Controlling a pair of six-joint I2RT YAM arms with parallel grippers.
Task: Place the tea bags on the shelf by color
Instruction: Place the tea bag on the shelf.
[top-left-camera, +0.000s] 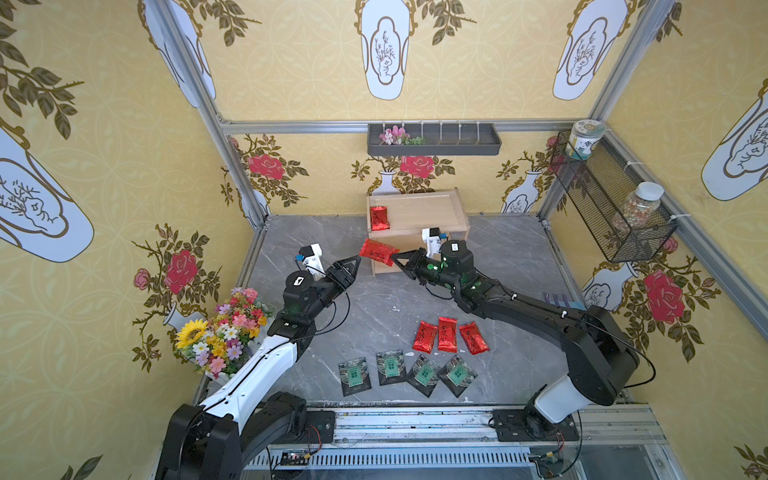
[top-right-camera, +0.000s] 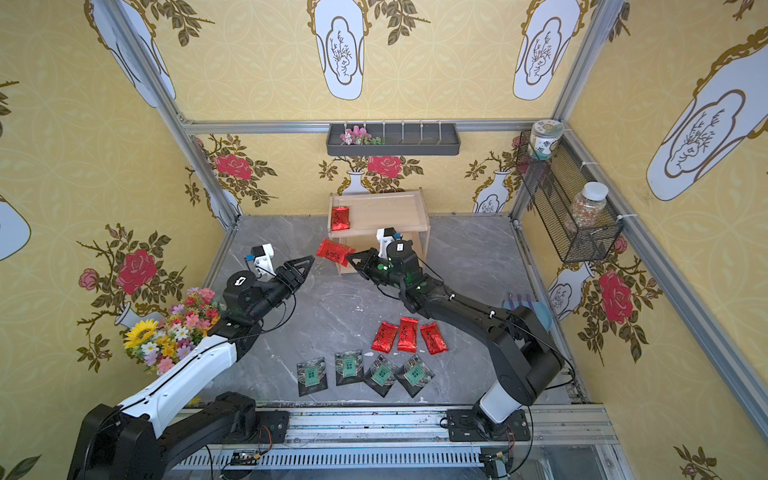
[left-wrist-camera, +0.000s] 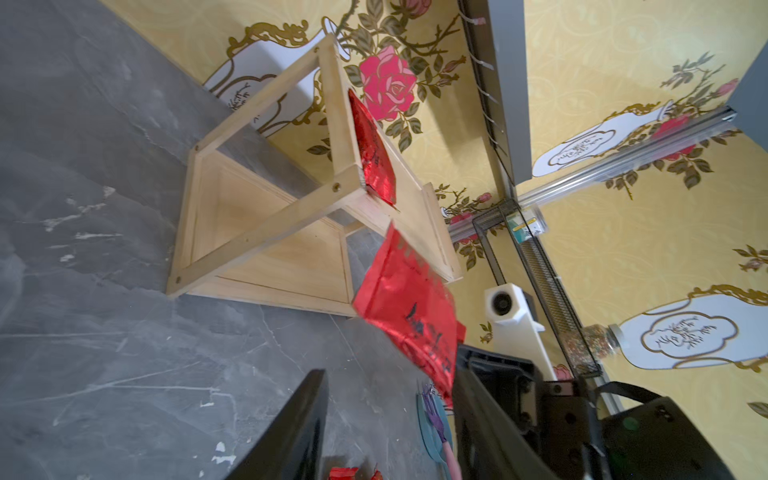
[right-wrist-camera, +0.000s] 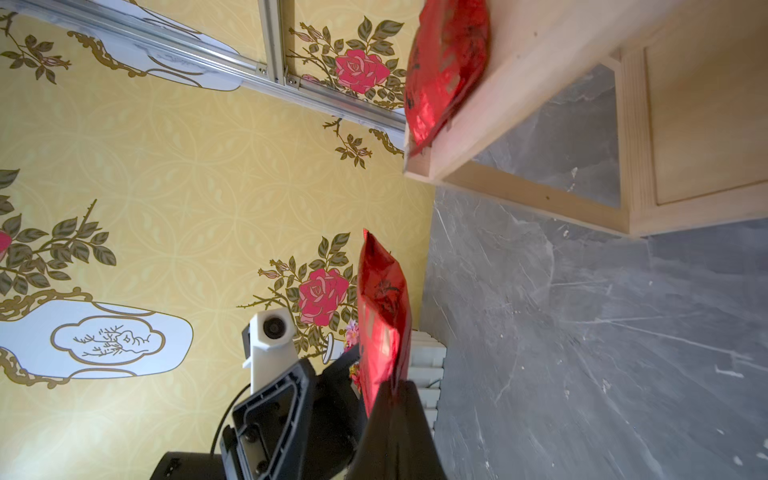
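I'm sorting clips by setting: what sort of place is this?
Probably a staged robot test cell dressed like a home: an aluminium frame holds flat wallpaper panels, and a metal rail fronts the grey table.

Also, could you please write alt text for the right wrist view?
The right gripper pinches a red tea bag edge-on above the grey table. Beyond, a wooden shelf carries another red tea bag on its upper board.

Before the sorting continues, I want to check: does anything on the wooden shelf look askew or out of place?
The red foil sachet on the top tier of the wooden shelf, at its left end, does not lie flat: it leans on the front rim, one end sticking over it.
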